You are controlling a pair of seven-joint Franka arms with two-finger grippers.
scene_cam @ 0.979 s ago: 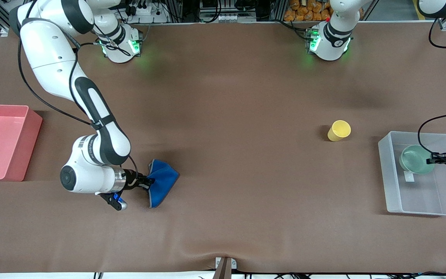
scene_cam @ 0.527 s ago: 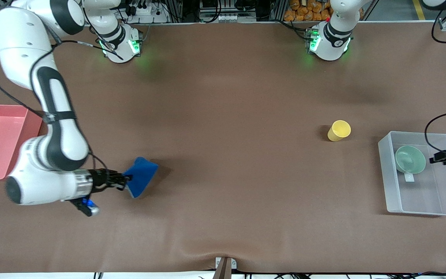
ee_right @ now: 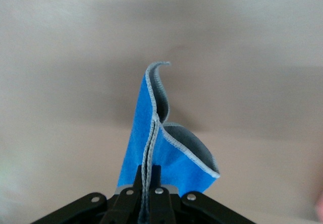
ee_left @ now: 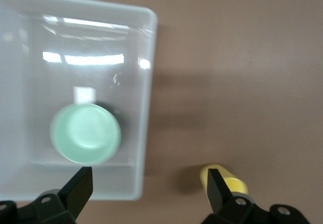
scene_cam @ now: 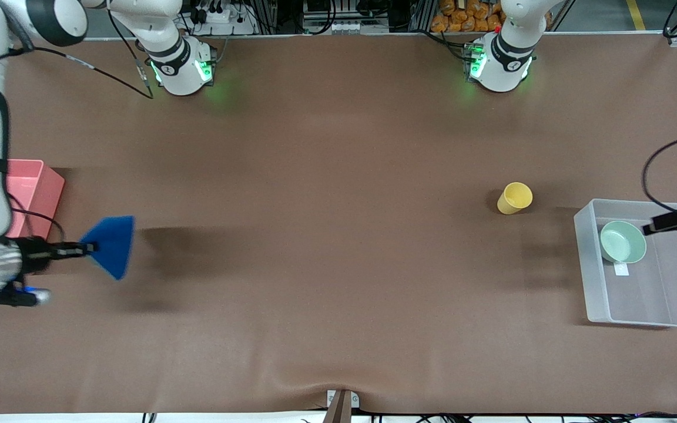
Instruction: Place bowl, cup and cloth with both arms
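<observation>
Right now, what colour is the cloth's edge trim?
Grey trim on the blue cloth, clearest in the right wrist view.

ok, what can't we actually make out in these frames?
- Pink plastic bin: front view, mostly covered by the right arm; contents unseen.
- Left hand: front view, cut by the frame edge; its wrist view shows open fingers above the clear plastic tub holding the mint green bowl.
- Small yellow cup: left wrist view, partly covered by a finger.
- Blue cloth: right hand hides the pinched corner.
</observation>
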